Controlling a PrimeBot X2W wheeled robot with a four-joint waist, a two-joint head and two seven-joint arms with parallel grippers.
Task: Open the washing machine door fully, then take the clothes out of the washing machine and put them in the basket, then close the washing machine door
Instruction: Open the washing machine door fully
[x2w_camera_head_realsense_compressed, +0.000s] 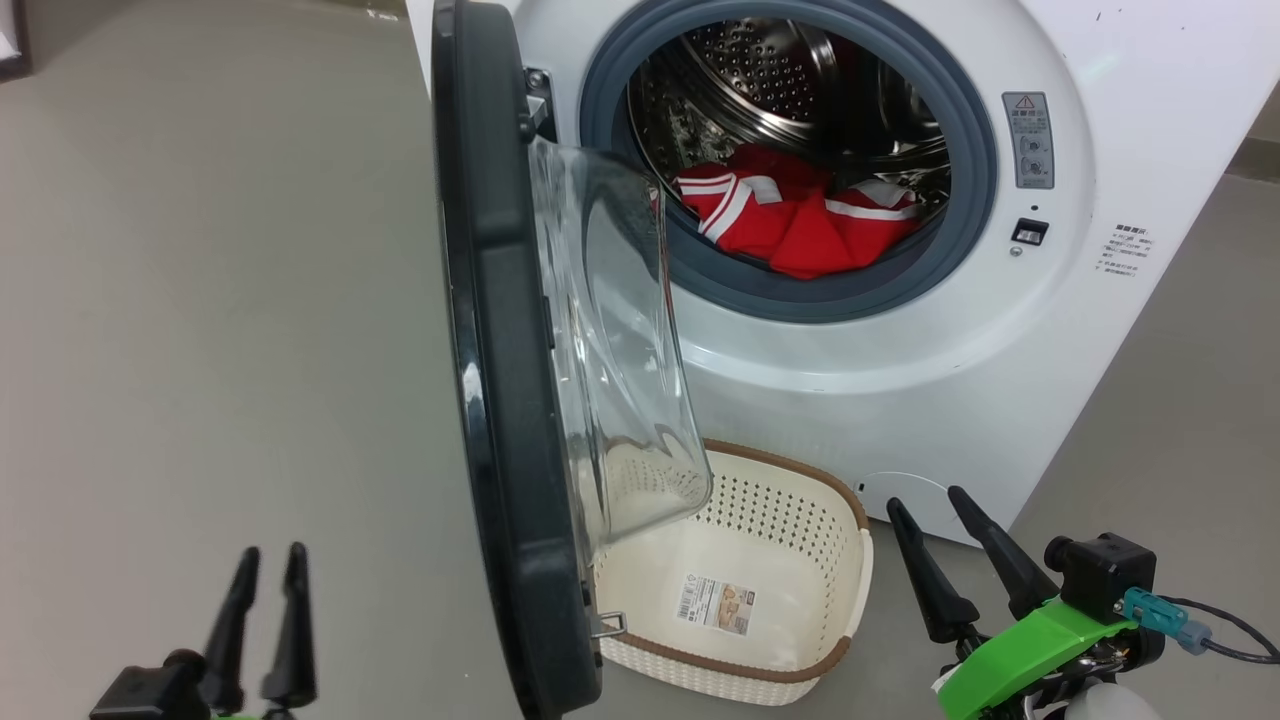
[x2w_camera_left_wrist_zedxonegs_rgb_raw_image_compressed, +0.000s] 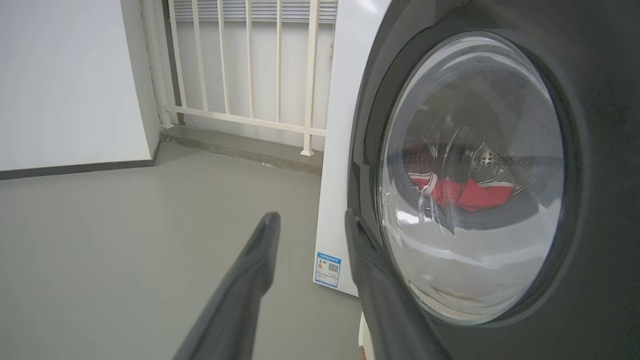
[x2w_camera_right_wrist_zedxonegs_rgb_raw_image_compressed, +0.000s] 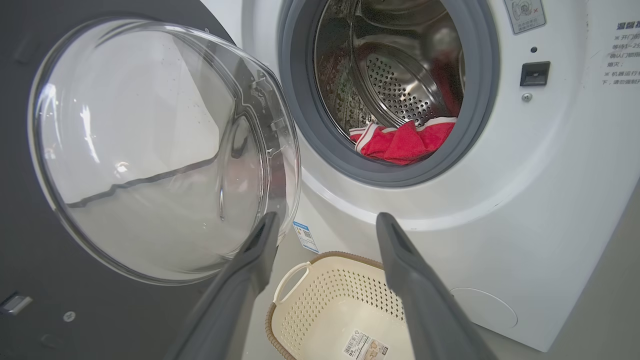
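Open door (x2w_camera_head_realsense_compressed: 500, 400) above the basket (x2w_camera_head_realsense_compressed: 790, 520)

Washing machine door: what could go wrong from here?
1. The washing machine door overhangs the basket; the clothes dropped there could snag its glass or miss.
2. The left gripper sits beside the door's outer face; a nudge could swing it into the right gripper's reach.

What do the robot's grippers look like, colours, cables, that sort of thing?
Both the left gripper and right gripper have two long, dark, tapering fingers on a black base. Behind the right one sit a bright green bracket, a black box and a teal plug with a thin black cable.
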